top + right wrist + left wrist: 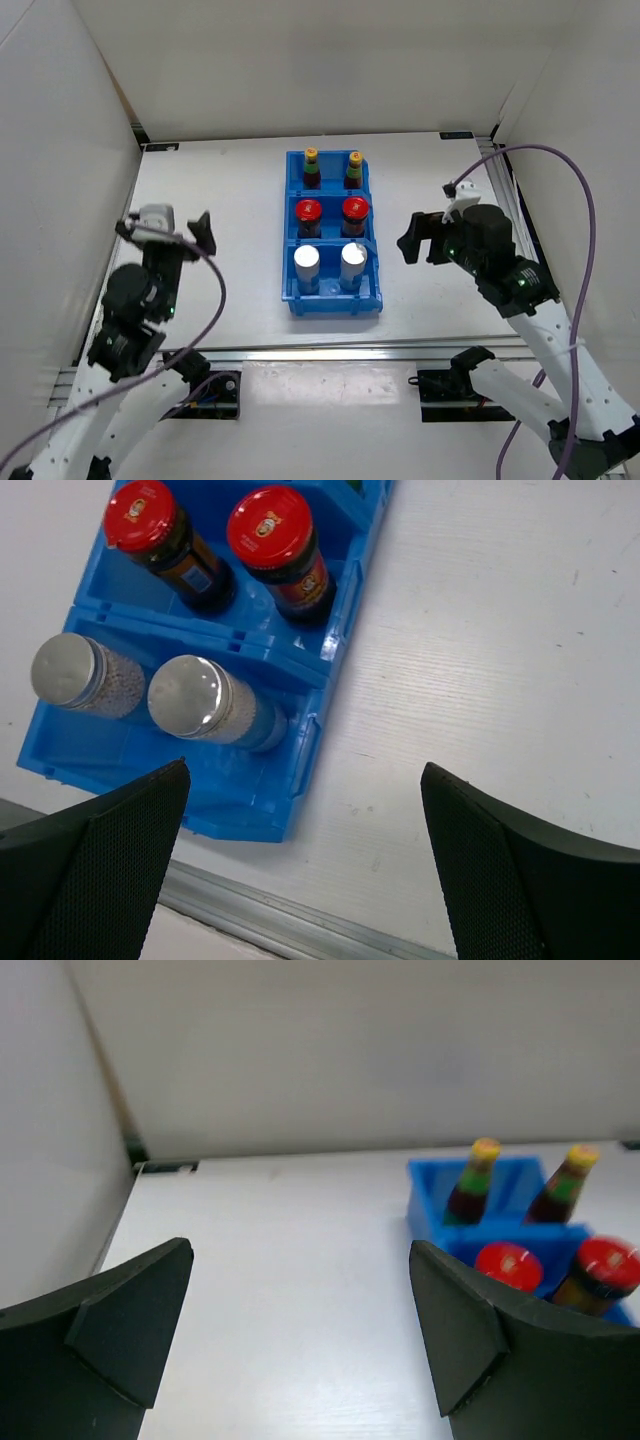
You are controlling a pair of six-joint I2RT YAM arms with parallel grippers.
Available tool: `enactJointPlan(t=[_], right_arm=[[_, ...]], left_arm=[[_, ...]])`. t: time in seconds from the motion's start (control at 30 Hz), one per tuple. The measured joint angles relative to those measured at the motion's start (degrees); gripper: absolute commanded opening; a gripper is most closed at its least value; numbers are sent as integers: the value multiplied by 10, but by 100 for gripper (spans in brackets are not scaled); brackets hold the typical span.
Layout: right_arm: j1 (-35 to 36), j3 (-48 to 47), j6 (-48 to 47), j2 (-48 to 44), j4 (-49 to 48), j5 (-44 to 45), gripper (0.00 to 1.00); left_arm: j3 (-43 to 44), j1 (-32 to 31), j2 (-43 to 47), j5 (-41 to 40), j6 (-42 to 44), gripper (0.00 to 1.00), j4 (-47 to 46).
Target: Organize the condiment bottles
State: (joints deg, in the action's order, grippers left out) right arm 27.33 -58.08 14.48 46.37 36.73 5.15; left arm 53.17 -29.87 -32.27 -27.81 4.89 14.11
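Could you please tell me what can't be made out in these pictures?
Slim dark yellow-capped bottles: labels too small from above, blurred in left wrist view.
White silver-topped cylinders: unseen in left wrist view, likely behind its finger.
Right wrist view: top edge cuts off the yellow-capped bottles.

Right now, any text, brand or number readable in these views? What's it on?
No text is legible in any view.
Red-lidded jar: yellow print on lid, blue-orange side label, too small to read.
Other red-lidded jar: yellow lid print, blurred.
Slim yellow-capped bottles: green-red labels, blurred.
Silver-topped cylinders: no print visible.
Blue bin: no marking visible.
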Motion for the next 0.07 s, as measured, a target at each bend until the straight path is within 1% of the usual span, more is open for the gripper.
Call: enactJointPlan(t=[0.03,0.07], right_arm=[[0,0,-2,3,-6,-11,99],[0,0,-3,5,-10,-18,99]], left_arm=[[-44,0,46,-7,0,100,15],[-70,0,76,-11,0,100,29]])
